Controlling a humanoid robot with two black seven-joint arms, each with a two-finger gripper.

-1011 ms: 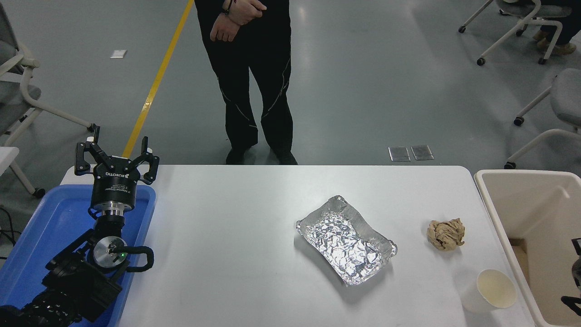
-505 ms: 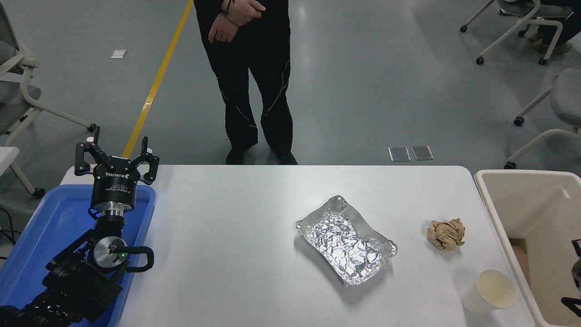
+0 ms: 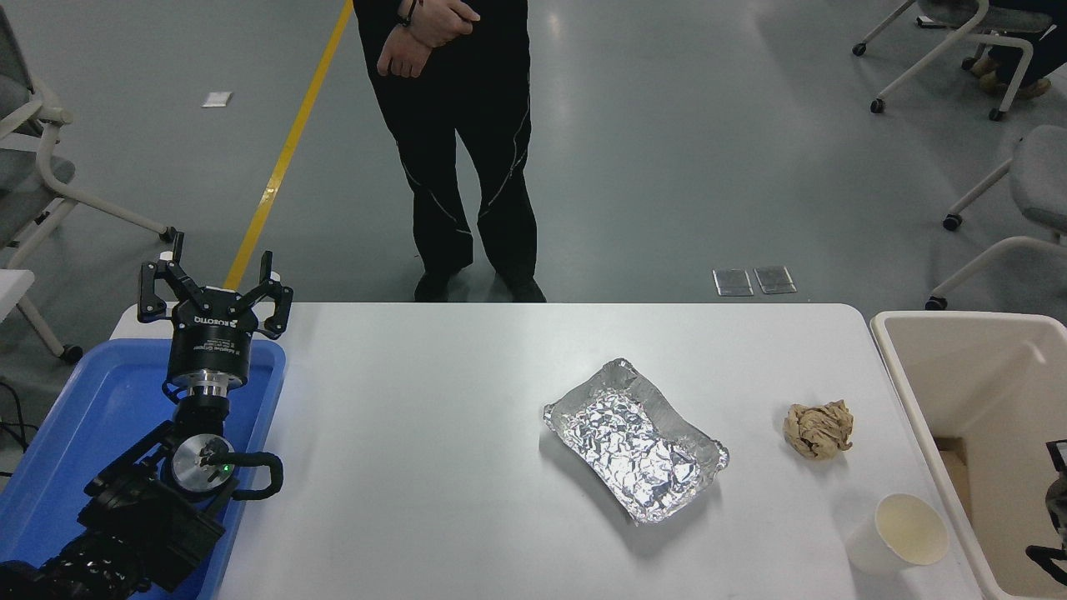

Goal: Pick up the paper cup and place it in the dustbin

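The paper cup (image 3: 899, 534) stands upright, mouth up, at the near right corner of the tabletop (image 3: 433, 467), just beside the dustbin (image 3: 975, 367). Left hand (image 3: 215, 287) is parked over the blue tray (image 3: 67, 433), fingers spread wide and empty. Only a sliver of the right arm (image 3: 1054, 517) shows at the right edge; its hand cannot be judged. A brown paper ball (image 3: 819, 429) and a foil tray (image 3: 633, 439) lie nearby.

White "ROBOTIQ" lettering, seen upside down, runs across the black body of the left gripper (image 3: 215, 287); smaller print beneath it is illegible, and no other text is readable.
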